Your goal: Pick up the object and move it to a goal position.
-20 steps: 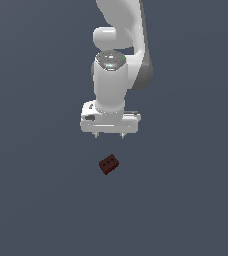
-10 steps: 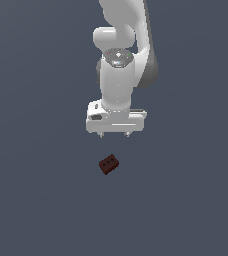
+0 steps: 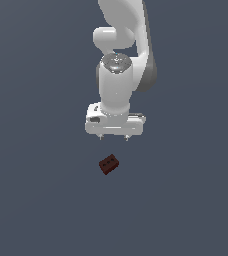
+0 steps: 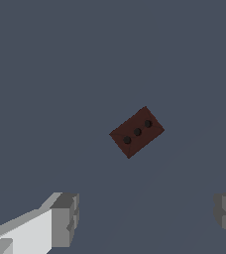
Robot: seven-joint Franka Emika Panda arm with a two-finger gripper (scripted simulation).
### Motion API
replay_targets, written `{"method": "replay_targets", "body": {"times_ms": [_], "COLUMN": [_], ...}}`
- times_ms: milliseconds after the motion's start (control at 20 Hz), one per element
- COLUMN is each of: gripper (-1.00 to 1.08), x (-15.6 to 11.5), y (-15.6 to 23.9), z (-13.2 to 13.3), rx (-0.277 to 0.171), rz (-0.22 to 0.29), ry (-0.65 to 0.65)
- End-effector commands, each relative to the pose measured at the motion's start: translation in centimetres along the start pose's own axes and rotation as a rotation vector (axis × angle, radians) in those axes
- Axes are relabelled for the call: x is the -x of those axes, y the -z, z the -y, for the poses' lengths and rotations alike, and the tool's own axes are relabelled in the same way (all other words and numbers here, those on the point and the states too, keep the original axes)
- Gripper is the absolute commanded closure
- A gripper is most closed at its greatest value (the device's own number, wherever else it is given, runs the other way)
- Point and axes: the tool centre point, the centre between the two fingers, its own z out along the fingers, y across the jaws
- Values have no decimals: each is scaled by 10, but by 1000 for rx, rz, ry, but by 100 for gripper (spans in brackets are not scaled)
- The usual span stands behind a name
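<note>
The object [image 3: 108, 164] is a small dark red-brown block lying on the grey floor, turned at an angle. In the wrist view the object [image 4: 137, 131] shows three dark spots in a row on its upper face. My white gripper [image 3: 113, 137] hangs above it and slightly toward the exterior view's right, well clear of it. Its two short fingertips point down and stand wide apart, with nothing between them. The wrist view shows the gripper [image 4: 147, 218] with one grey finger pad [image 4: 65, 218] and the other at the frame edge, the block lying beyond the gap.
A plain dark grey floor [image 3: 36, 200] surrounds the block on all sides. The white arm [image 3: 118, 75] rises above the gripper to the frame's upper edge.
The gripper has shifted toward the exterior view's right and turned a little about its vertical axis. The block has stayed where it was.
</note>
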Motion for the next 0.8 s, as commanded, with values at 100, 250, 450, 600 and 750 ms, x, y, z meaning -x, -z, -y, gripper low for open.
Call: {"method": "replay_targets", "body": {"times_ms": [100,250,450,600,750], "gripper": [-92,-92,-92,-92,-92], "x": [-5,-8,-14,-19,-23], "y": [-9,-18,-32,-42,-53], "z": [-2,-3,-6,-7,-9], "rx": [-4,-7,-10,-12,-12], "rz": [6,10,18,24,30], "ry": [-84,-159,-277,-369,-460]}}
